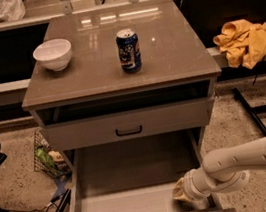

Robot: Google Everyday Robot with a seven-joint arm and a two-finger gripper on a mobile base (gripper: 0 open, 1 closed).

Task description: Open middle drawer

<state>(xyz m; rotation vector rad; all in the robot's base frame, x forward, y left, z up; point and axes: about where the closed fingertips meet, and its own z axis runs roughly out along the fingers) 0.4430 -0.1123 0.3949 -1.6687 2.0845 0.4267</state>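
Jaws sit low inside the pulled-out bottom drawer, at its right front corner; whether they are wide or narrow cannot be told. Above it, the middle drawer is pushed in, its black handle untouched. On the worktop stand a white bowl and a can.
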